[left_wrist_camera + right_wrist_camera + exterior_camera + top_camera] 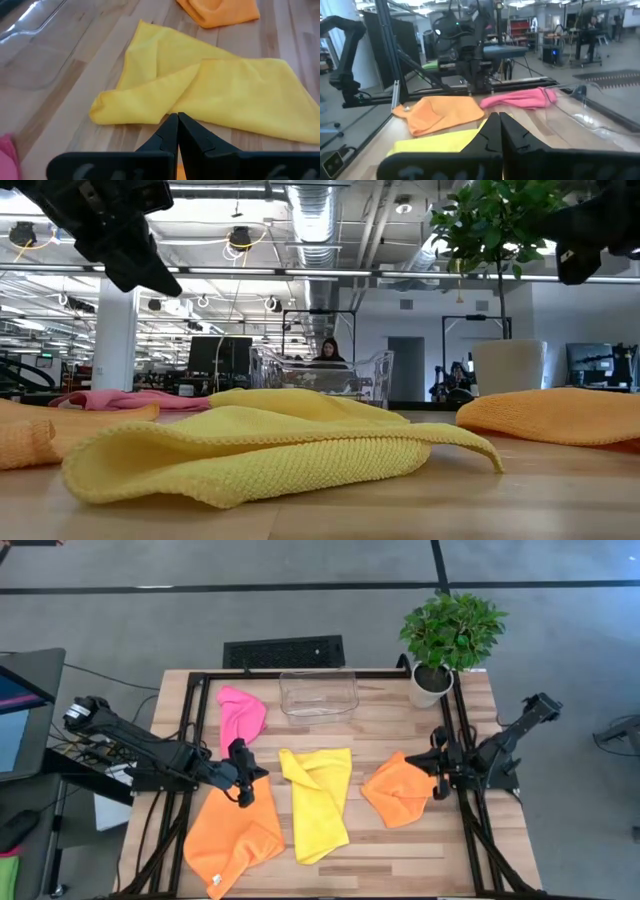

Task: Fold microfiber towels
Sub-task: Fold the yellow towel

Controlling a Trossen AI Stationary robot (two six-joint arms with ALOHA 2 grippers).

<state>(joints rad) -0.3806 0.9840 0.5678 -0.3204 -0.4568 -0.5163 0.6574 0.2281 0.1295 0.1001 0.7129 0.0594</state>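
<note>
Four microfiber towels lie rumpled on the wooden table: a pink one [242,717] at the far left, a yellow one [318,802] in the middle with one side folded over itself, an orange one [235,835] at the near left and a bunched orange one [400,790] at the right. My left gripper [258,777] hovers shut over the far edge of the left orange towel, pointing toward the yellow towel [210,95]. My right gripper [420,762] is shut and held level above the right orange towel, pointing toward the table's left. The low view shows both grippers high above the cloths.
A clear plastic bin [318,693] stands at the table's far middle, and a potted plant [450,640] at the far right corner. Black frame rails [470,830] run along the table's sides. Bare wood shows between the towels and along the near edge.
</note>
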